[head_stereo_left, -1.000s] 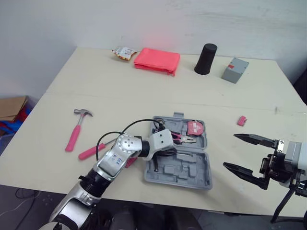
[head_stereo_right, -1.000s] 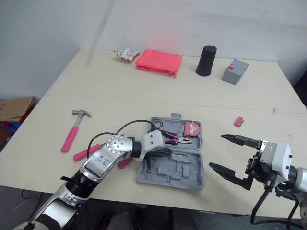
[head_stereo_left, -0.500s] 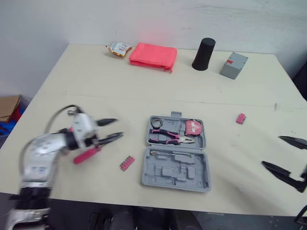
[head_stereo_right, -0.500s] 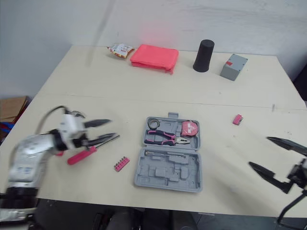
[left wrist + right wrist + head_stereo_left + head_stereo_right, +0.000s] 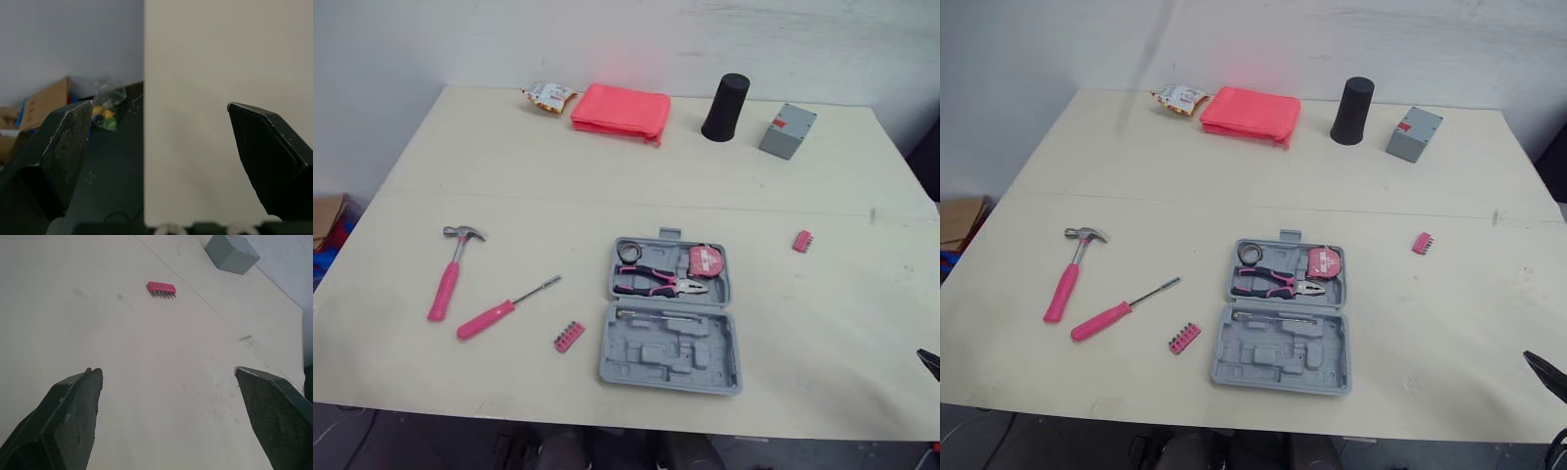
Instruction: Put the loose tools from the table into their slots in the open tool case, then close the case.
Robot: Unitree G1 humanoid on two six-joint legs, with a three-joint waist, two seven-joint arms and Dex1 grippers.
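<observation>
The grey plastic tool case (image 5: 671,352) lies open and flat near the front middle of the pale bench (image 5: 607,186). Its slots face up, so I think tools can drop right in. The pink-handled pliers (image 5: 661,284) sit in its far half. They lie across it with the nose to the right, beside the round pink tape measure (image 5: 707,260). The near half looks mostly empty.

The loose tools lie to the left. The pink-handled hammer (image 5: 448,276) runs front to back, head at the far end. The pink-handled screwdriver (image 5: 504,308) is slanted, and its metal tip points toward the case. A small pink bit strip (image 5: 570,336) lies just beside the case. A second pink bit strip (image 5: 803,240) lies apart on the right.

The left gripper (image 5: 159,105) has its fingers spread wide, holding nothing, by the bench edge. The right gripper (image 5: 167,372) is spread and empty too, over bare bench.
</observation>
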